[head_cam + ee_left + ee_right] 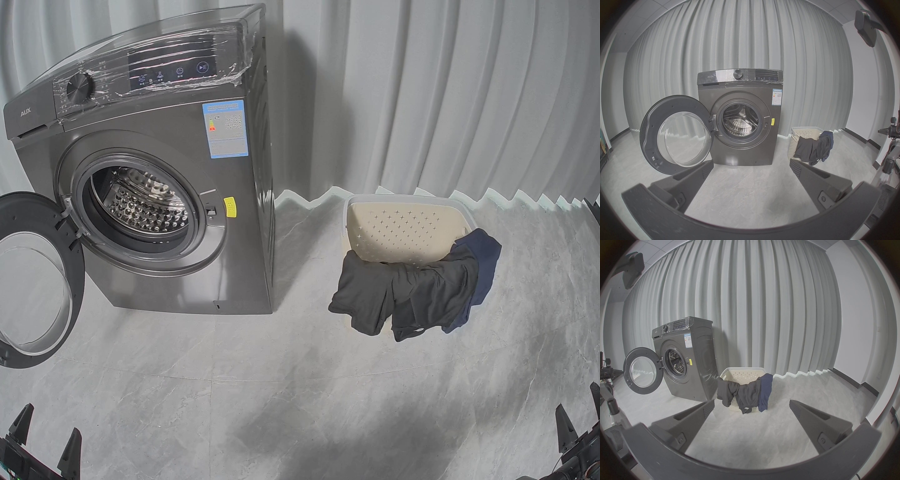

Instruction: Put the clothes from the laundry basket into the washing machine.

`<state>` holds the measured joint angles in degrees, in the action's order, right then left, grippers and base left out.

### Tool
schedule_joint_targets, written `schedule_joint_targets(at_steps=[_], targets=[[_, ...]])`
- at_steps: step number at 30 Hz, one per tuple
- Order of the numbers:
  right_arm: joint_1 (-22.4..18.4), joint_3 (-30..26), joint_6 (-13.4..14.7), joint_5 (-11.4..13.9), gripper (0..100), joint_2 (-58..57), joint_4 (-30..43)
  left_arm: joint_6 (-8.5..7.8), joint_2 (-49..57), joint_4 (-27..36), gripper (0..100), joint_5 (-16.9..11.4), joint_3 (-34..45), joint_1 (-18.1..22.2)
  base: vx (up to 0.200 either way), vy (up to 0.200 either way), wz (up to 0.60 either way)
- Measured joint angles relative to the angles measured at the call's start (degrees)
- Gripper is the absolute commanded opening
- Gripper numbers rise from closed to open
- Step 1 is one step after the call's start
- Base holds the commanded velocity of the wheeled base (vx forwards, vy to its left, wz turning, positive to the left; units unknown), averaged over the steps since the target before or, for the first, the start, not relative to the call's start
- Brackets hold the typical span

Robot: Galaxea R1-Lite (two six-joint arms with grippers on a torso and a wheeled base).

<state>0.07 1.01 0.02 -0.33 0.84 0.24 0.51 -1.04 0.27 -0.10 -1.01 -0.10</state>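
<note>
A grey front-loading washing machine [169,187] stands at the left with its round door [31,281] swung wide and the steel drum [140,203] bare. To its right sits a cream laundry basket [406,228] with dark grey clothes [406,294] and a navy garment [484,262] draped over its front rim. My left gripper [44,437] is low at the left, open and holding nothing; its fingers [693,178] frame the washing machine [740,115]. My right gripper [578,419] is low at the right, open too, facing the laundry basket [742,376] and clothes [747,393].
Pale curtains [437,94] hang behind the machine and basket. Smooth grey floor [300,387] stretches between my grippers and both objects. The open door juts out to the left of the machine.
</note>
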Motion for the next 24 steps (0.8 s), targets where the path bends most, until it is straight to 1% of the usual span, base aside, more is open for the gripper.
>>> schedule_joint_targets(at_steps=[10, 13, 24], targets=[[0.0, 0.0, 0.0, 0.0, 100, 0.0, 0.0, 0.00, 0.0, 0.0, 100, 0.0, 0.0, 0.0, 0.000, 0.000, 0.00], [0.0, 0.0, 0.0, 0.0, 100, 0.0, 0.0, 0.06, 0.0, 0.0, 100, 0.0, 0.0, 0.0, 0.200, 0.000, 0.00], [0.0, 0.0, 0.0, 0.0, 100, 0.0, 0.0, 0.04, 0.0, 0.0, 100, 0.0, 0.0, 0.0, 0.000, 0.000, 0.00]])
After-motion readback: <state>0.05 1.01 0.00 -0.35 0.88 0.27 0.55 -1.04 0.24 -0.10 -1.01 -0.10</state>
